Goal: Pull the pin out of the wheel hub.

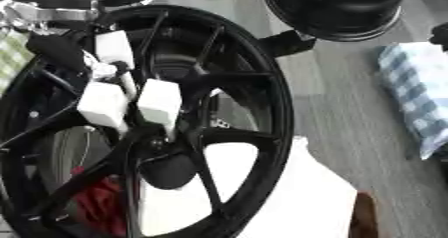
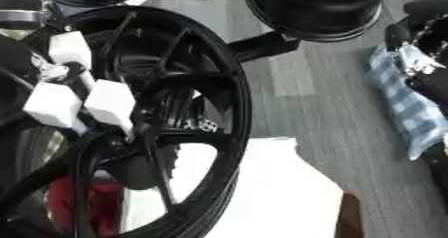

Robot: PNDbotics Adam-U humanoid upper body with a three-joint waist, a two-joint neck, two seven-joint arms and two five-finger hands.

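Grey plank flooring (image 1: 350,112) runs behind a large black spoked wheel (image 1: 262,82) that fills the left of both views. Over its hub (image 1: 171,69) hangs the robot's left hand (image 1: 122,94), its fingers at one of the white-headed pins standing there; whether they pinch anything cannot be told. At the right edge lies a blue checked cloth (image 2: 407,107), with the right hand (image 2: 420,42) partly visible above it, fingers unclear. White sheet (image 2: 271,192) lies under the wheel.
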